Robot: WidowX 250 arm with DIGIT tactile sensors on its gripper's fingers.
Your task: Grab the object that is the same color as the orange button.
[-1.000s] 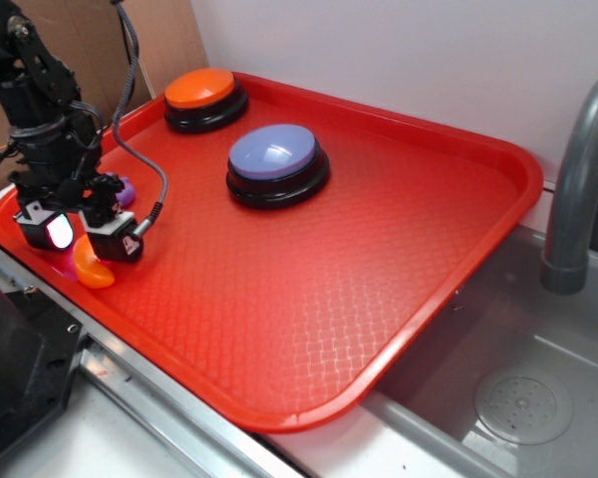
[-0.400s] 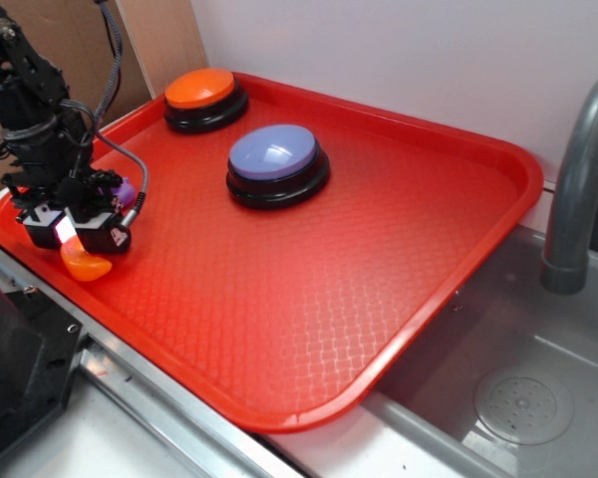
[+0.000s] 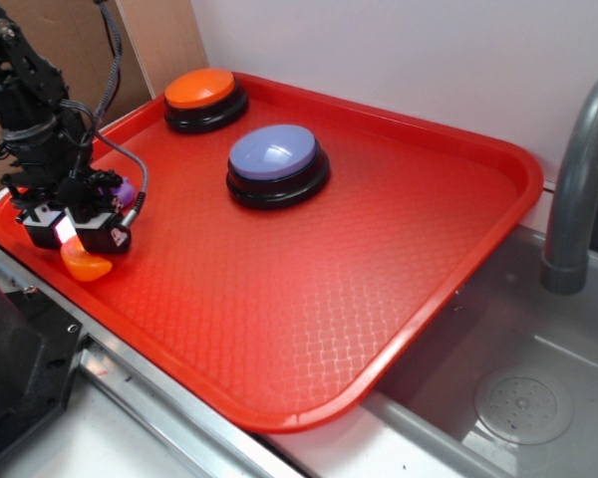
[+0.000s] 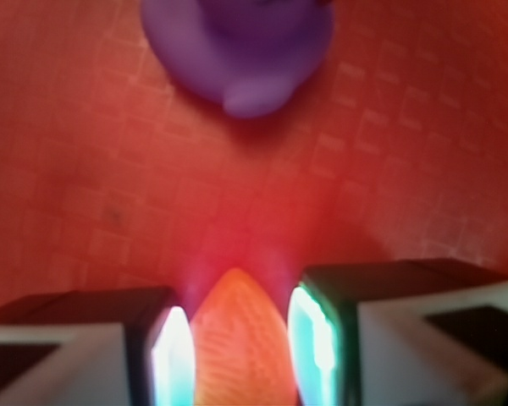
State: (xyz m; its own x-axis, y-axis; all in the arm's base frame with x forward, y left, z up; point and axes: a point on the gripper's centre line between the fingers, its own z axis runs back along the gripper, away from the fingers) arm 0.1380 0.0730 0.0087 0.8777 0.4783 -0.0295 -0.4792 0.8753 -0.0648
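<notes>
I find no text, number or brand name that I can read in either view. The only sign I see is a small pale triangular mark on the black side of the gripper [image 3: 73, 237] in the exterior view, too small for me to make out. The wrist view is blurred and shows me no lettering.
</notes>
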